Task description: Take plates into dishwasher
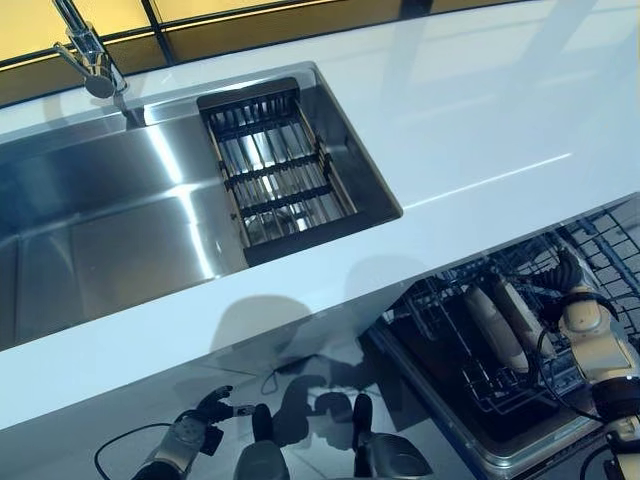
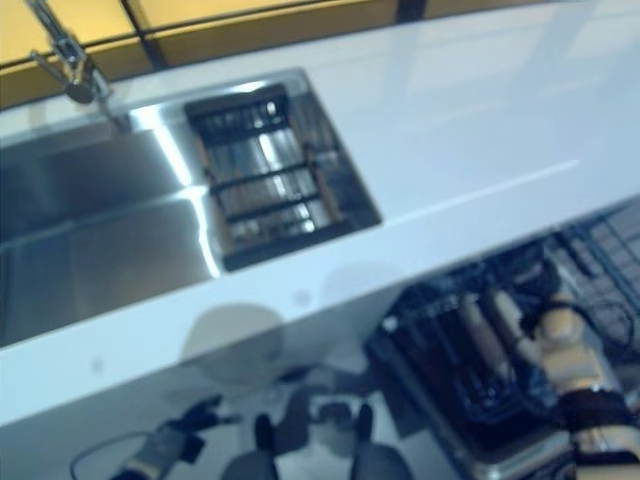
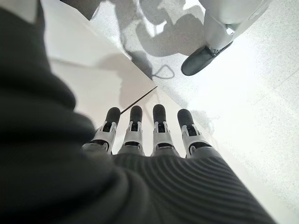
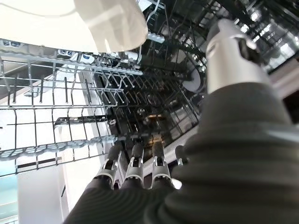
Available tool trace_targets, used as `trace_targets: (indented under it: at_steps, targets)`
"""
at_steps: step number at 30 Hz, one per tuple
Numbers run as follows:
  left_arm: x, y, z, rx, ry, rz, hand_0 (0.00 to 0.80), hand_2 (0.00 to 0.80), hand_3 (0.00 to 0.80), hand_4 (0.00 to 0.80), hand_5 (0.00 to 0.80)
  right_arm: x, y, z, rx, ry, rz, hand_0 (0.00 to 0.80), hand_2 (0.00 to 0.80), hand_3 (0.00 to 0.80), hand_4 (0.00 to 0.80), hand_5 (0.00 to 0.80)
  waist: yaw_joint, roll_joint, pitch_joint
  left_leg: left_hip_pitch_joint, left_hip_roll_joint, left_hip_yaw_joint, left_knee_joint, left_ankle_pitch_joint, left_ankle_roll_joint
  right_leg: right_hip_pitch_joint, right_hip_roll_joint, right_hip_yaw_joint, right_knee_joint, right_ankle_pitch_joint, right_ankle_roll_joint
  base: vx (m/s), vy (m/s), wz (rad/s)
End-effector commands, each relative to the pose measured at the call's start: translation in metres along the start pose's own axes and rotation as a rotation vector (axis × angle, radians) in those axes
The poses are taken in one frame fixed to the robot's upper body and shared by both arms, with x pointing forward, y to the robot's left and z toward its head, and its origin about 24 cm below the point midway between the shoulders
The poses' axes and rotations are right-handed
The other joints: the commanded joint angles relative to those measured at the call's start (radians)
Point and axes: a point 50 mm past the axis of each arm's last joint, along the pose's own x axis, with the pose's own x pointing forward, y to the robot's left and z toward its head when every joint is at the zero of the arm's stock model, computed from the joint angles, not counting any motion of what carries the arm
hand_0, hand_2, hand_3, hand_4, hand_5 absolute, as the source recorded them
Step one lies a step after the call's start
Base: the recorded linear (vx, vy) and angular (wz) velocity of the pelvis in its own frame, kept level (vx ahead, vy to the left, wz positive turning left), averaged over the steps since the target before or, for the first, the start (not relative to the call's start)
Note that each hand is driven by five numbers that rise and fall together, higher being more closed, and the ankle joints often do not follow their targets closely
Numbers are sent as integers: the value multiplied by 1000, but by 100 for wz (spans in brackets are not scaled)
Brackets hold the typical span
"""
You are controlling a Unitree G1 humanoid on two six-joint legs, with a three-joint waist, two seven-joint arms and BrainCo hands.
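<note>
Two cream plates (image 1: 497, 328) stand on edge in the pulled-out lower rack (image 1: 478, 392) of the dishwasher, under the white counter. My right hand (image 1: 570, 280) hangs just right of them over the rack. In the right wrist view its fingers (image 4: 134, 161) are straight above the wire tines and hold nothing. The rim of a white plate (image 4: 96, 23) shows past them. My left hand (image 1: 196, 430) is low over the floor at the lower left, with straight fingers (image 3: 135, 126) and nothing in it.
The white counter (image 1: 480, 130) runs above the dishwasher. It holds a steel sink (image 1: 110, 220) with a dark wire drainer (image 1: 275, 170) and a faucet (image 1: 90, 55). The side of the dishwasher rack (image 1: 615, 240) shows at the far right. Pale floor (image 3: 243, 93) lies under my left hand.
</note>
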Motion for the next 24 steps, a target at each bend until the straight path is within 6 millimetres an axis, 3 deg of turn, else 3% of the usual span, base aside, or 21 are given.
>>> trace_targets:
  at_steps: [1, 10, 15, 20, 24]
  targets:
    - [2, -1, -3, -11, 20, 9, 0, 0, 0, 0, 0, -6, -19, 16, 64, -121, -71, 0, 0, 0, 0, 0, -17, -40, -52, -30, -25, 41, -11, 22, 44, 4, 31, 12, 9, -54, 4, 29, 21, -11]
    - [-1, -8, -18, -36, 55, 8, 0, 0, 0, 0, 0, -23, -42, 32, 144, -270, -151, 0, 0, 0, 0, 0, -46, -55, -81, -8, -18, 72, -10, 8, 49, 13, 38, 38, 3, -57, 4, 16, 15, -10]
    - [-3, -13, -28, -51, 80, 2, 0, 0, 0, 0, 0, -37, -60, 35, 327, -343, -295, 0, 0, 0, 0, 0, -76, -59, -102, 11, -12, 101, -7, -3, 52, 15, 43, 63, 6, -58, 6, 25, 29, -9]
    - [-4, -18, -34, -67, 93, -8, 0, 0, 0, 0, 0, -48, -66, 8, 528, -270, -456, 0, 0, 0, 0, 0, -110, -56, -123, 27, -5, 135, 6, -18, 54, 16, 43, 81, 10, -60, 10, 23, 40, -13]
    - [-5, -23, -39, -60, 103, -25, 0, 0, 0, 0, 0, -55, -57, -37, 763, -98, -543, 0, 0, 0, 0, 0, -140, -46, -145, 41, -1, 164, 16, -30, 53, 19, 40, 93, 10, -61, 12, 38, 33, -14]
